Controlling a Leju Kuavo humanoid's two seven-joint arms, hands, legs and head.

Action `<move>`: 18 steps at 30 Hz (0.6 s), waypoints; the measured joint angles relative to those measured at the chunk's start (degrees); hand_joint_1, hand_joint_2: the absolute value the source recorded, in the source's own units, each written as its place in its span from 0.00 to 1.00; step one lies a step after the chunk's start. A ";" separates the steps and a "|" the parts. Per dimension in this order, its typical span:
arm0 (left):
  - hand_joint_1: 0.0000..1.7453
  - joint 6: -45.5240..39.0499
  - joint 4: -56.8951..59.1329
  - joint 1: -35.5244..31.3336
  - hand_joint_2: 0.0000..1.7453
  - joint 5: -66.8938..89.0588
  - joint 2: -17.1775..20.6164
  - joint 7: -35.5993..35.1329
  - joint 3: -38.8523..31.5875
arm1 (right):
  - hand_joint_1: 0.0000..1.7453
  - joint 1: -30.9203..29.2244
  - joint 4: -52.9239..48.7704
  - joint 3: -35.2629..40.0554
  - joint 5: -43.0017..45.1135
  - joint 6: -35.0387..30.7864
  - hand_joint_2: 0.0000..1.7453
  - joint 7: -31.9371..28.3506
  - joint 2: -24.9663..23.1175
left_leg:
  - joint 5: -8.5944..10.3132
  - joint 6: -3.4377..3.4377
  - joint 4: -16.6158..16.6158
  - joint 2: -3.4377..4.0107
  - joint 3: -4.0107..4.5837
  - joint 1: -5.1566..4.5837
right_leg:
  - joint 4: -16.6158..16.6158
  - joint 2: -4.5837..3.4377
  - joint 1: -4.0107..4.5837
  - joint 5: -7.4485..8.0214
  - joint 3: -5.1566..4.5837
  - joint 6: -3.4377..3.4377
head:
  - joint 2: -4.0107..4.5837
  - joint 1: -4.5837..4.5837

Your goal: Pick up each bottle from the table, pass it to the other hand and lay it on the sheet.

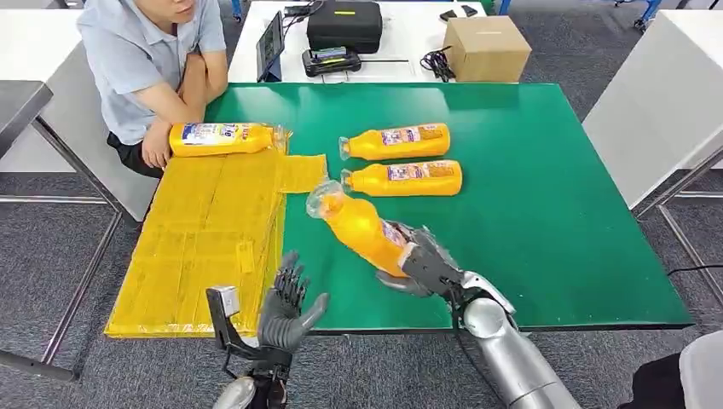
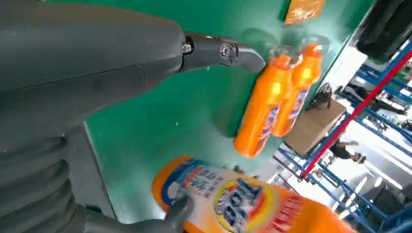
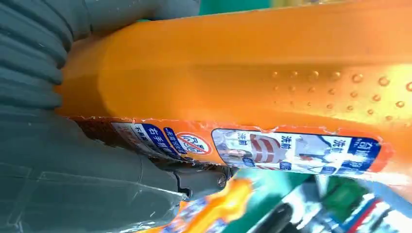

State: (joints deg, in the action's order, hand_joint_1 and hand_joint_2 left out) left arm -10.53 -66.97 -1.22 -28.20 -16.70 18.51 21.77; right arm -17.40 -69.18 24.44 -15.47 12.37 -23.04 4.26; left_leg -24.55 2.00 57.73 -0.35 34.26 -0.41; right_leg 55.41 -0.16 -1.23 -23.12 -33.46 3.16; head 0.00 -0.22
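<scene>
The green table (image 1: 546, 213) carries a yellow sheet (image 1: 213, 247) laid along its left side and overhanging the near edge. One orange bottle (image 1: 223, 138) lies on its side at the sheet's far end. Two more bottles (image 1: 401, 160) lie side by side on the bare green near the middle (caps pointing towards the sheet), close together. A person's forearms (image 1: 175, 106) rest at the table's far left corner.

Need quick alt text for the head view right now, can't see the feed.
The right hand holds an orange bottle over the green table, facing the open left hand. Three bottles lie on the table, one on the yellow sheet beside a seated person.
</scene>
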 measured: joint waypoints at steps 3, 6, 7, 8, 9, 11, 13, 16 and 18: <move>0.00 1.05 0.52 -0.29 1.00 -1.40 0.00 0.26 0.35 | 1.00 -1.72 0.72 1.64 0.72 0.46 1.00 -0.41 -0.83 | 0.00 0.00 0.00 -0.01 0.09 0.00 | 0.00 0.01 0.00 0.01 -0.11 0.01 | 0.00 -0.02; 0.00 1.53 0.76 -0.61 1.00 -1.90 0.04 0.57 0.94 | 1.00 -3.33 1.77 3.19 1.05 0.52 1.00 -0.44 -1.42 | 0.00 0.00 0.00 0.00 0.09 0.01 | 0.00 0.01 0.02 0.01 -0.14 0.01 | 0.00 -0.04; 0.00 1.55 0.79 -0.66 1.00 -1.97 0.07 0.59 1.07 | 1.00 -3.63 2.08 3.52 1.07 0.55 1.00 -0.46 -1.55 | 0.00 0.00 0.00 -0.01 0.10 0.01 | 0.00 0.02 0.02 0.01 -0.15 0.01 | 0.00 -0.04; 0.00 1.57 0.81 -0.68 1.00 -1.99 0.07 0.65 1.13 | 1.00 -3.93 2.38 3.80 1.09 0.55 1.00 -0.46 -1.70 | 0.00 0.00 0.00 -0.01 0.11 0.02 | 0.00 0.03 0.02 0.00 -0.15 0.01 | 0.00 -0.04; 0.00 1.62 0.81 -0.69 1.00 -2.05 0.07 0.81 1.14 | 1.00 -4.26 2.71 4.13 1.09 0.61 1.00 -0.46 -1.81 | 0.00 0.00 0.00 -0.01 0.13 0.03 | 0.00 0.03 0.03 0.00 -0.16 0.01 | 0.00 -0.04; 0.00 1.34 0.81 -0.84 1.00 -1.84 0.07 1.92 1.16 | 1.00 -5.09 3.69 5.17 0.57 1.05 1.00 -0.28 -2.01 | 0.00 0.00 0.00 0.02 0.15 0.03 | 0.00 0.02 0.03 0.00 -0.19 0.01 | 0.00 -0.04; 0.00 0.00 0.72 -1.53 1.00 -1.42 -0.02 3.39 1.16 | 1.00 -5.95 5.34 6.65 -0.02 1.14 1.00 -0.17 -2.67 | 0.00 -0.01 0.00 0.01 0.16 0.04 | 0.01 0.03 0.03 0.00 -0.21 0.01 | 0.00 -0.02; 0.00 -1.66 0.07 -2.64 1.00 -0.66 -0.26 4.93 1.11 | 1.00 -6.52 7.59 9.07 -0.75 0.81 1.00 -0.22 -3.78 | 0.01 -0.01 0.00 -0.07 0.18 0.04 | 0.01 0.08 0.03 0.00 -0.20 0.01 | 0.00 -0.02; 0.00 -4.10 -1.05 -2.89 1.00 1.52 -0.28 7.21 1.11 | 1.00 -6.65 9.12 10.34 -0.96 -0.24 1.00 -0.28 -4.33 | 0.01 -0.01 0.00 -0.09 0.18 0.04 | 0.01 0.09 0.03 0.00 -0.20 0.01 | 0.00 -0.02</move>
State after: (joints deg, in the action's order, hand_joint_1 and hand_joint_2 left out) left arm -14.63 -68.01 -4.11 -26.68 -16.98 25.72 22.88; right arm -24.05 -60.06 34.78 -16.44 12.13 -23.32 -0.06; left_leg -24.53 1.99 57.73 -0.44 34.44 -0.36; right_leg 55.42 -0.07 -1.20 -23.11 -33.66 3.16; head 0.00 -0.24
